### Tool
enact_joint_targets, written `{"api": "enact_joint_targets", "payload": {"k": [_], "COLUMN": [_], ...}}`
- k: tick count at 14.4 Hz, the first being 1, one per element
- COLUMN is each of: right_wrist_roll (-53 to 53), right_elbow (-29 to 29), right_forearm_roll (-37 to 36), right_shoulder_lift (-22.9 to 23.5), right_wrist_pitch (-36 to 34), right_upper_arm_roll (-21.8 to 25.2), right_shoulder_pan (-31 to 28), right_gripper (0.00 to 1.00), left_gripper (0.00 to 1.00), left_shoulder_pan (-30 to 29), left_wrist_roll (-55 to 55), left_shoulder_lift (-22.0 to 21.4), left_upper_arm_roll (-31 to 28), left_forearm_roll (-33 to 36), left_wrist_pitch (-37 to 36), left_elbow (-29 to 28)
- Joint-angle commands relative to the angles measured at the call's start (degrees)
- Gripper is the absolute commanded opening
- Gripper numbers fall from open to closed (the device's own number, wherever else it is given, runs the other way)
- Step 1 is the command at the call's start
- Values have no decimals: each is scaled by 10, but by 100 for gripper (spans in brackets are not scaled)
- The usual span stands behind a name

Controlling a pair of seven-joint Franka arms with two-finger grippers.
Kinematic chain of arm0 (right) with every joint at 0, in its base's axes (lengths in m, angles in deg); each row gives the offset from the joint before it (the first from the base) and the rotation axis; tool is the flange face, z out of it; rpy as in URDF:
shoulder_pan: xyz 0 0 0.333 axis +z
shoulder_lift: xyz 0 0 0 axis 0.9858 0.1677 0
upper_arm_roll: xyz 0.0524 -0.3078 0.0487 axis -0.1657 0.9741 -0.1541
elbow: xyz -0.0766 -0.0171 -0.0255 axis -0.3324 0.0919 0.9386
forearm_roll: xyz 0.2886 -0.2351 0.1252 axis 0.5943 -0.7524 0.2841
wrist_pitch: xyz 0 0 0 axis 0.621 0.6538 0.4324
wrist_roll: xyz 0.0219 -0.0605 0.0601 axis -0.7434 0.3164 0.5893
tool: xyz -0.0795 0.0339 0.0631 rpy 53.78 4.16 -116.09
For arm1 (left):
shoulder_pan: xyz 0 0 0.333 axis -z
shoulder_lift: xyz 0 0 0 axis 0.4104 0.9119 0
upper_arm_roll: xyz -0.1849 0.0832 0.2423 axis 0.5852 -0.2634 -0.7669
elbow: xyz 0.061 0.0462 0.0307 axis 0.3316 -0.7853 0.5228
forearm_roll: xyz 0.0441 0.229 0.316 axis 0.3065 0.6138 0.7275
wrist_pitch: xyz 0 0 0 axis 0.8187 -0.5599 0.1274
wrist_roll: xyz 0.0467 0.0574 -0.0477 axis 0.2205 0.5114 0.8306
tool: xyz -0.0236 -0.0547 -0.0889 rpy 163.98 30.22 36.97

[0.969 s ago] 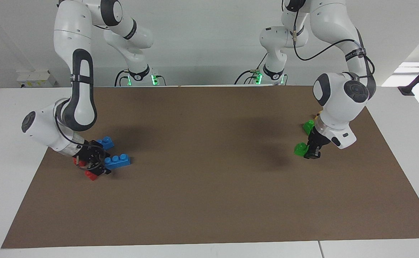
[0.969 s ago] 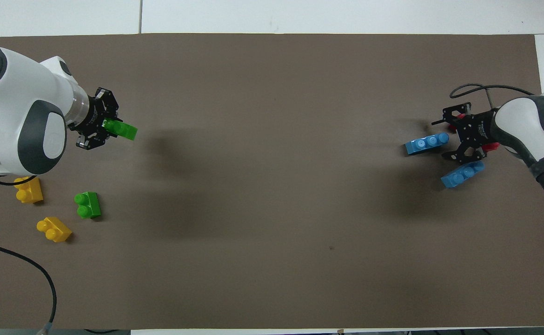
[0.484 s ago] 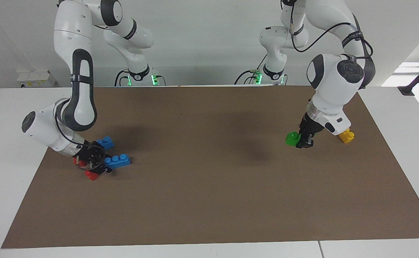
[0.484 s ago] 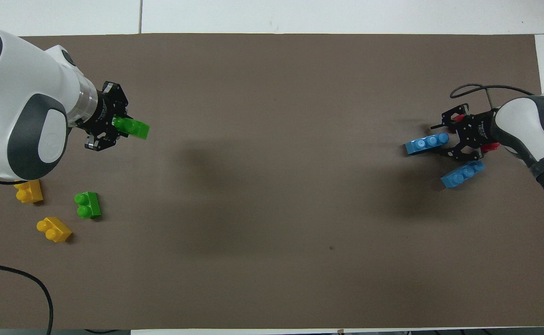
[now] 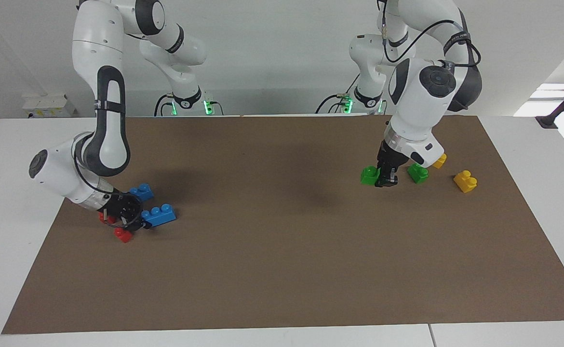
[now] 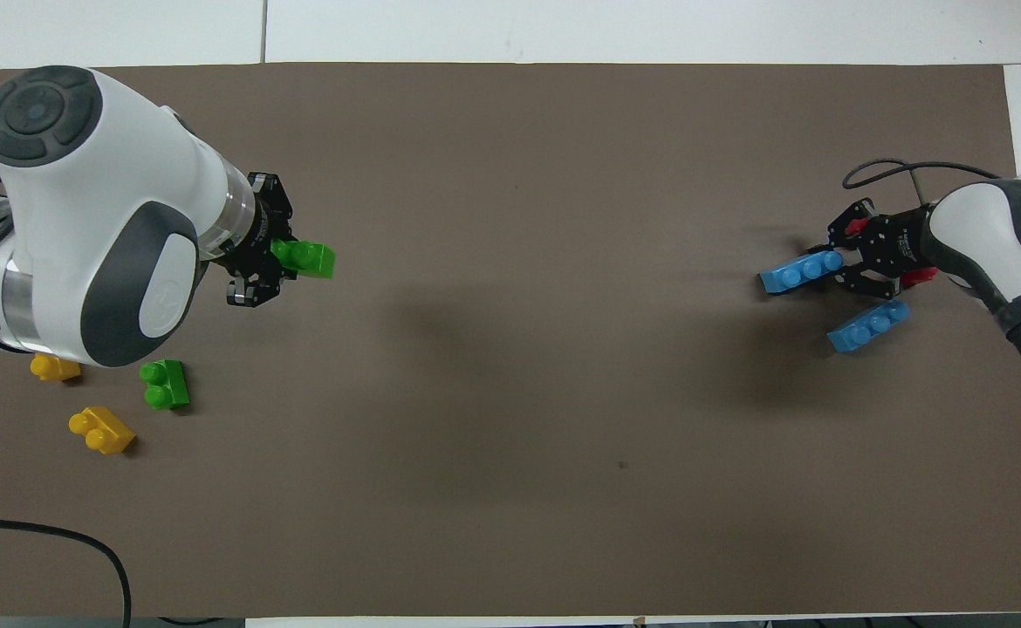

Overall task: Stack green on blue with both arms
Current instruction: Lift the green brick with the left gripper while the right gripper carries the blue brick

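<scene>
My left gripper [image 5: 388, 180] is shut on a green two-stud brick [image 5: 369, 175] and holds it in the air over the brown mat [image 5: 282, 270], toward the left arm's end; the overhead view shows the gripper [image 6: 268, 263] and the brick [image 6: 304, 259] sticking out of it sideways. My right gripper [image 5: 135, 219] is low at the right arm's end, shut on the end of a blue three-stud brick [image 5: 159, 215], which also shows in the overhead view [image 6: 800, 273]. A second blue brick [image 6: 868, 325] lies beside it, nearer to the robots. A second green brick [image 6: 164, 385] lies on the mat.
Two yellow bricks [image 6: 101, 429] [image 6: 55, 367] lie beside the loose green brick. Small red bricks [image 5: 123, 234] [image 6: 919, 276] lie around the right gripper. A black cable [image 6: 83, 545] runs over the mat's corner at the left arm's end.
My left gripper has carried the green brick up and toward the table's middle. My right gripper's fingers have closed on the end of the blue brick.
</scene>
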Motion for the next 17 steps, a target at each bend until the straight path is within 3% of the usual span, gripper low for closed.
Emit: {"api": "enact_joint_targets", "payload": {"k": [1, 6, 13, 17], "right_wrist_roll": [-21, 9, 234, 344], "right_elbow": [-10, -3, 5, 5], "right_forearm_roll": [15, 16, 41, 41], "right_shoulder_lift": [-5, -8, -38, -48], "right_wrist_pitch": [14, 12, 19, 76], "right_upper_arm_roll": [-4, -14, -22, -22], "right_shoulder_pan": [4, 17, 123, 193], "right_gripper": [0, 0, 0, 0], "left_gripper": [0, 0, 0, 0], "left_shoulder_pan": [21, 45, 53, 69], "left_wrist_roll": [50, 79, 94, 106], "left_shoulder_lift": [-10, -13, -13, -13], "left_upper_arm_roll": [-8, -8, -7, -7], "left_forearm_roll": [-5, -5, -5, -5], "left_wrist_pitch": [-13, -12, -9, -5], "left_elbow": [-6, -7, -7, -7]}}
